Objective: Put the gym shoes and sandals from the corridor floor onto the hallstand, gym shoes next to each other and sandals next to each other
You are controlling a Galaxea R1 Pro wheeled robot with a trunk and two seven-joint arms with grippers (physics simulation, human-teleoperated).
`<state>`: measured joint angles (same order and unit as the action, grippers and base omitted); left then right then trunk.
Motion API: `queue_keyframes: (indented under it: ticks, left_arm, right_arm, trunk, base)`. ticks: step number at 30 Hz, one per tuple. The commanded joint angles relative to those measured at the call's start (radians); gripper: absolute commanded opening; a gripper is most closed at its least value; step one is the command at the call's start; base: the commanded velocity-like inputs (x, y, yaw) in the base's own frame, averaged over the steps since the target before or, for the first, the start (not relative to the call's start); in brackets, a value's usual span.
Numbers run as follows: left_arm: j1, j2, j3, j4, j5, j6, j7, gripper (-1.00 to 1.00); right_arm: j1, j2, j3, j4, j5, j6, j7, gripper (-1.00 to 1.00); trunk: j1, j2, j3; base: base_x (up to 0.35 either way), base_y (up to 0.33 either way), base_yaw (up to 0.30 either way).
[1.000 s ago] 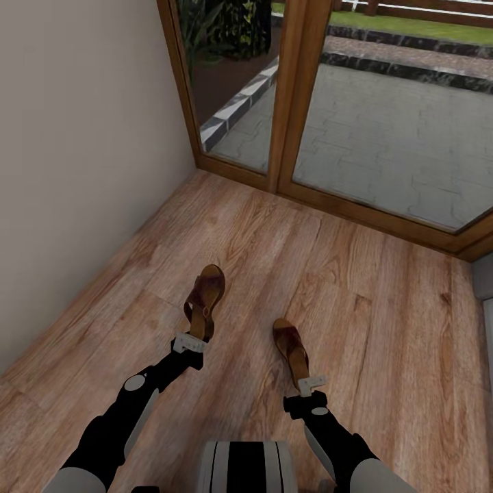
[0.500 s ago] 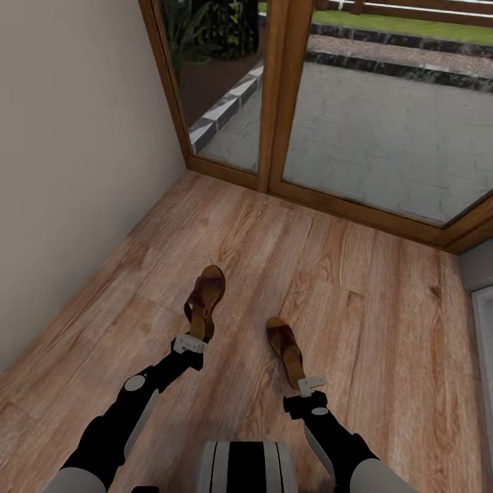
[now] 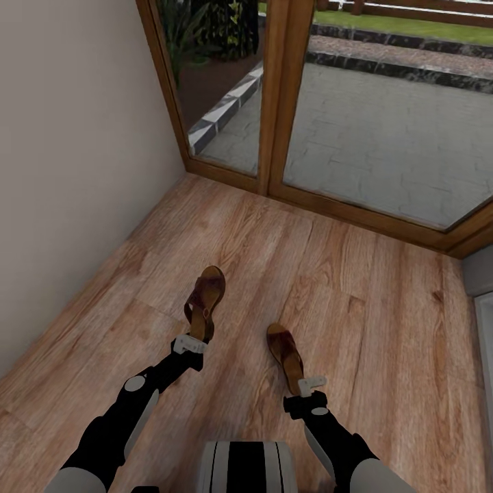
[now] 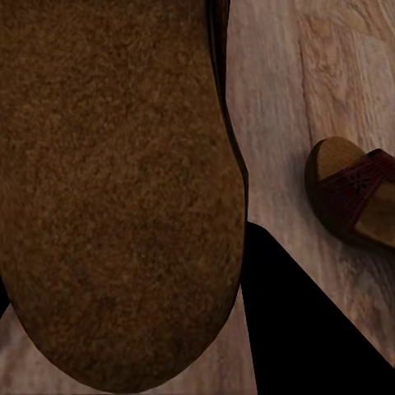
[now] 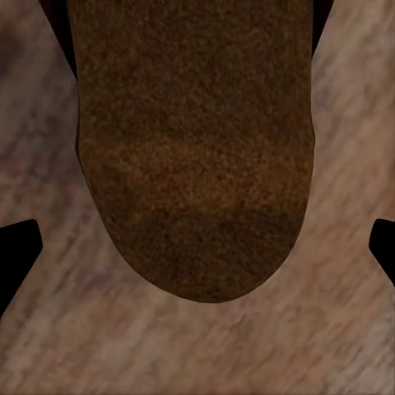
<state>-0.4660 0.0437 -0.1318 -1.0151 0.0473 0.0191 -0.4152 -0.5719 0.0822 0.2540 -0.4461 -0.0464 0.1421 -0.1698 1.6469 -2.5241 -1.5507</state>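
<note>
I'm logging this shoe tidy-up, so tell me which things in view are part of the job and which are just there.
Part of the job:
- left-hand sandal, at the left gripper
- right-hand sandal, at the right gripper
- corridor floor

Just there:
- glass doors with wooden frame
- plain wall
- paved yard outside

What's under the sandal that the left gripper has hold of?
Wood-plank floor lies below the left gripper's sandal. In the left wrist view its brown sole covers most of the floor beneath; the other sandal shows beside it.
</note>
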Motion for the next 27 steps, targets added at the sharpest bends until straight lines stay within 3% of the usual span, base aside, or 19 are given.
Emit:
queue_keyframes:
  ticks: [1, 27]
  left_arm:
    - [0.0, 0.001, -0.002, 0.0, 0.002, 0.001, -0.002, -1.0]
    - [0.0, 0.001, -0.002, 0.0, 0.002, 0.003, -0.002, -1.0]
  right_arm:
    - [0.0, -0.001, 0.008, -0.002, -0.005, 0.007, -0.008, 1.0]
    - [0.0, -0.001, 0.008, -0.002, -0.006, 0.007, -0.008, 1.0]
  trunk:
    - [0.0, 0.0, -0.001]
    - [0.0, 0.0, -0.001]
  base:
    - [0.008, 0.0, 0.0]
    - [0.023, 0.0, 0.0]
